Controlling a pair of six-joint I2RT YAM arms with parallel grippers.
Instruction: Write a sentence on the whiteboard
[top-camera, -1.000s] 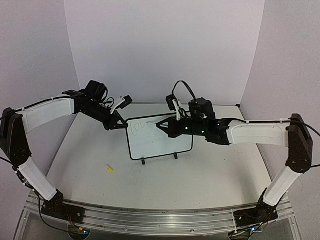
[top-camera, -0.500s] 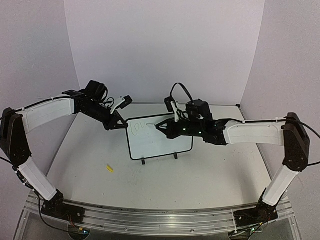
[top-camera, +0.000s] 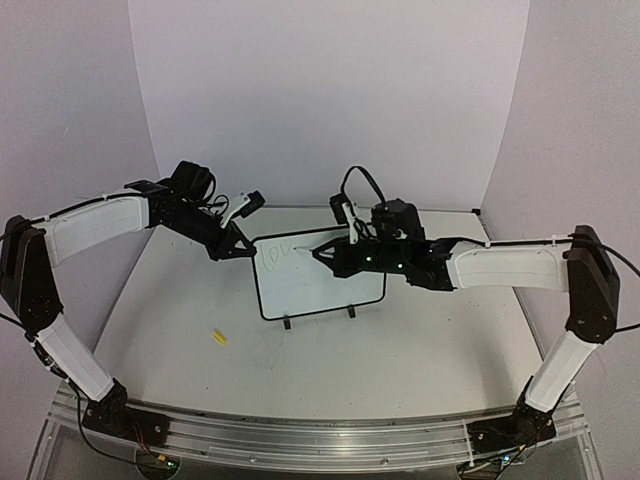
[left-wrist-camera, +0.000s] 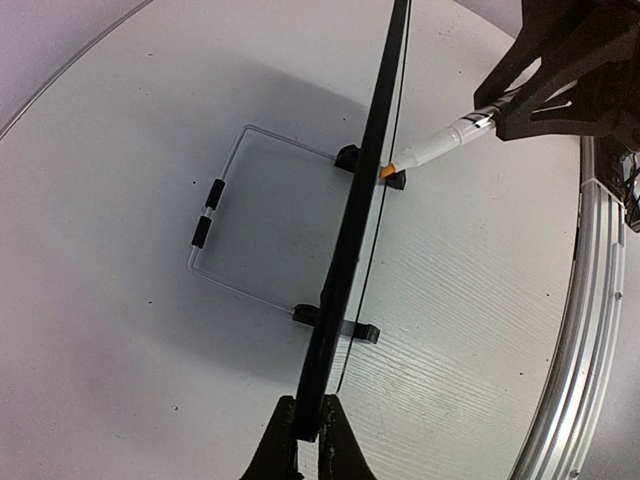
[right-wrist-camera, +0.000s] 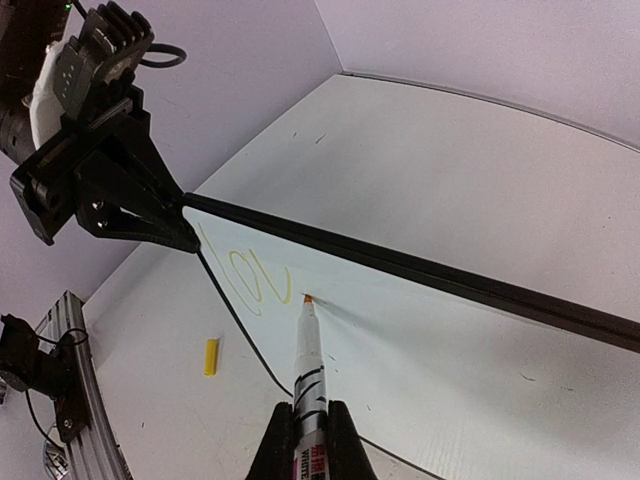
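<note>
The right gripper (right-wrist-camera: 310, 428) has shifted slightly left, clamped on a marker (right-wrist-camera: 307, 360) whose orange tip, ahead of its fingers, touches the whiteboard (right-wrist-camera: 450, 350) beside the sentence (right-wrist-camera: 245, 280); the left gripper (left-wrist-camera: 308, 418) pinches the board's frame

White rectangular whiteboard (top-camera: 322, 285): thin black frame, 2 black feet. Handwritten letters (right-wrist-camera: 248, 282) on it: pale yellow-green. White-barrelled plastic marker (right-wrist-camera: 308, 350): orange tip, black-and-red label print. Small yellow piece (top-camera: 218, 337) toward bench's left edge. Bench top (top-camera: 420, 350): white, faint wood-grain. Metal rail (top-camera: 300, 432) along near edge: silver. Left gripper (top-camera: 245, 253), right gripper (top-camera: 322, 253): black; arm shells white.
</note>
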